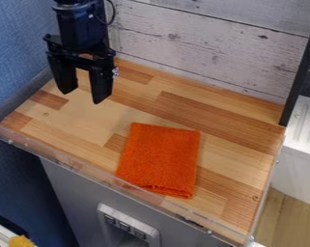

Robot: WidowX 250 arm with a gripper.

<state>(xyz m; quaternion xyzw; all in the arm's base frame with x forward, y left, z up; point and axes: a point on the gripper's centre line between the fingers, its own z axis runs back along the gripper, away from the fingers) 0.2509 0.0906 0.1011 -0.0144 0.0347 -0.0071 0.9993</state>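
My gripper hangs over the left part of the wooden counter, its two black fingers pointing down and spread apart with nothing between them. An orange cloth, folded into a rectangle, lies flat near the counter's front edge, right of centre. The cloth is below and to the right of the gripper, well apart from it.
A whitewashed plank wall stands behind the counter, and a blue wall is at the left. A low clear rim runs along the front edge. A black post rises at the back right corner.
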